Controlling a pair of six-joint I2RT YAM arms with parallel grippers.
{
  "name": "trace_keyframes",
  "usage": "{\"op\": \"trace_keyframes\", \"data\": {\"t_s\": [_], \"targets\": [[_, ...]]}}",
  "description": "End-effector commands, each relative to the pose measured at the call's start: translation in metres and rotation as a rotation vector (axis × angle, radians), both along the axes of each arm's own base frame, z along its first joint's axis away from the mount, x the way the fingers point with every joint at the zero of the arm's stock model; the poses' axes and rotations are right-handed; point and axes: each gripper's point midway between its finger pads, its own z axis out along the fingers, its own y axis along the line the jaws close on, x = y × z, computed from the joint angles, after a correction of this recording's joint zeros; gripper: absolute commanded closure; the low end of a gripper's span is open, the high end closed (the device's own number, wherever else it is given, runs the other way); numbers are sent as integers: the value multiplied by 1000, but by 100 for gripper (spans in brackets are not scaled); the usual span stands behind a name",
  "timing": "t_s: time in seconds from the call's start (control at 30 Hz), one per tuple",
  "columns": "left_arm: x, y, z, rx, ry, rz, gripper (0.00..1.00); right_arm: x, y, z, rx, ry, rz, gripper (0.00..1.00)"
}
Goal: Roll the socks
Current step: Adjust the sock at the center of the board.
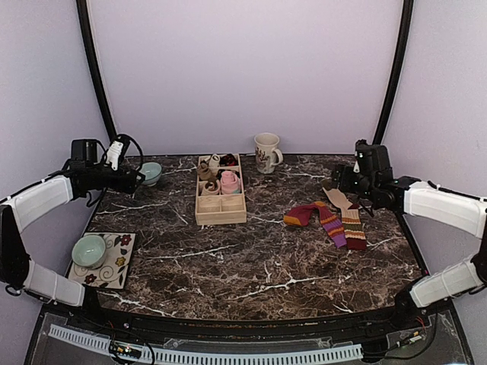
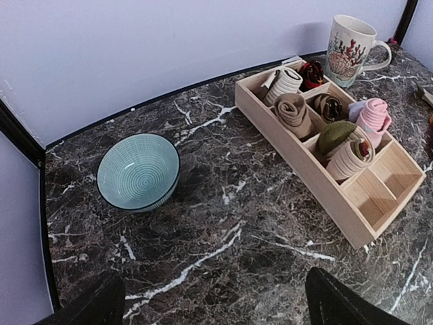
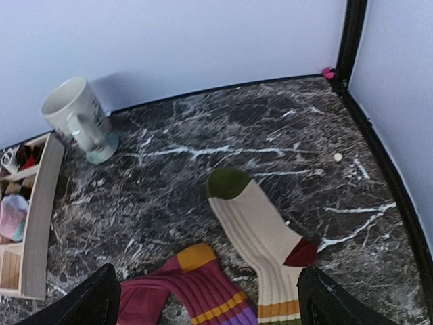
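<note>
Two socks (image 1: 313, 215) (image 1: 351, 220), two bowls (image 1: 151, 172) (image 1: 89, 250), one mug (image 1: 266, 152), left gripper (image 2: 216, 305) and right gripper (image 3: 213, 298) wide

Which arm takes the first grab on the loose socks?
Right. The socks lie on the right side of the table, just in front of the right gripper, whose jaws stand open above them. The left gripper is left of the wooden tray, by the teal bowl.

Pale lilac walls (image 1: 243, 68) around a dark brown marble table (image 1: 228, 262)
</note>
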Motion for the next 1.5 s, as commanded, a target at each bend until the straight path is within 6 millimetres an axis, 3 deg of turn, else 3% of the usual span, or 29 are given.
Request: {"op": "trace_keyframes", "data": {"t_s": [0.0,0.17,0.2,0.33,0.53,0.87,1.07,1.17,1.27,1.47], "targets": [[-33,-8,-9,0,82,-67,5,-8,30,-41,-122,113,61,12],[-48,-8,-10,12,102,-72,6,1,68,-77,-248,206,157,20],[-51,-8,-10,15,107,-75,6,2,71,-95,-284,258,161,21],[-60,-11,-10,17,119,-98,6,10,77,-114,-342,313,149,25],[-63,-15,-6,11,118,-122,6,11,78,-129,-361,330,142,32],[-65,-14,-6,10,116,-115,6,19,89,-149,-395,363,184,54],[-66,-16,-1,-13,105,-114,6,29,98,-142,-397,355,206,65],[-66,-20,4,-43,100,-124,5,34,104,-132,-379,343,216,85],[-65,-22,3,-55,107,-125,3,36,109,-113,-326,315,210,99],[-64,-23,-6,-33,144,-120,2,30,105,-52,-89,187,96,100]]}}
